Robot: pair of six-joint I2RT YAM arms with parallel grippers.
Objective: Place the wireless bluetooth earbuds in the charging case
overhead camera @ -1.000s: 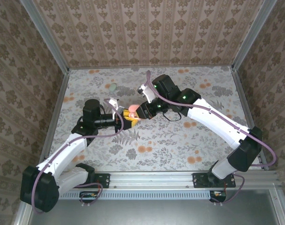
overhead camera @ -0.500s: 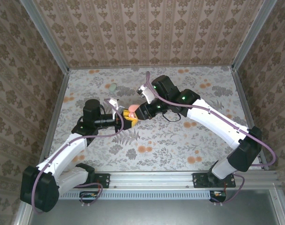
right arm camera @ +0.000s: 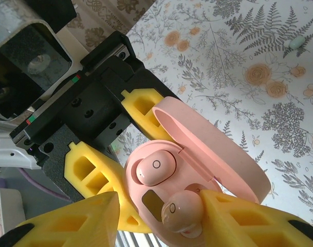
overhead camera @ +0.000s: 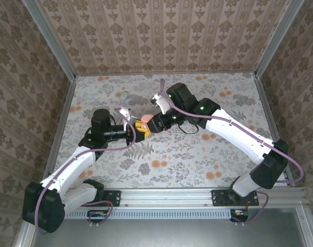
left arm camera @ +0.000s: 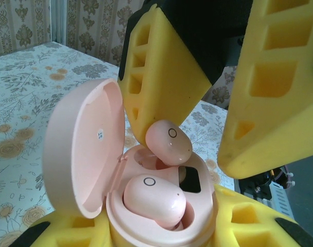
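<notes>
My left gripper point(overhead camera: 137, 133) is shut on the pink charging case point(left arm camera: 79, 149), lid swung open. One pink earbud point(left arm camera: 155, 198) sits in its slot in the case. A second earbud point(left arm camera: 169, 142) leans on one yellow finger point(left arm camera: 161, 87) of my right gripper point(left arm camera: 202, 144), tilted over the other slot and partly in it. The right jaws stand apart, the other finger clear of the earbud. In the right wrist view the seated earbud point(right arm camera: 156, 168) and the tilted earbud point(right arm camera: 182, 211) lie in the case point(right arm camera: 218, 149) between my right gripper's point(right arm camera: 161, 206) fingers.
Both arms meet over the middle of the flower-printed table point(overhead camera: 197, 154). A small pale green piece point(overhead camera: 124, 95) lies on the table behind the left arm. Patterned walls and metal rails close in the table on three sides.
My right gripper's jaws have spread apart around the second earbud over the case. Both arms have barely moved otherwise.
</notes>
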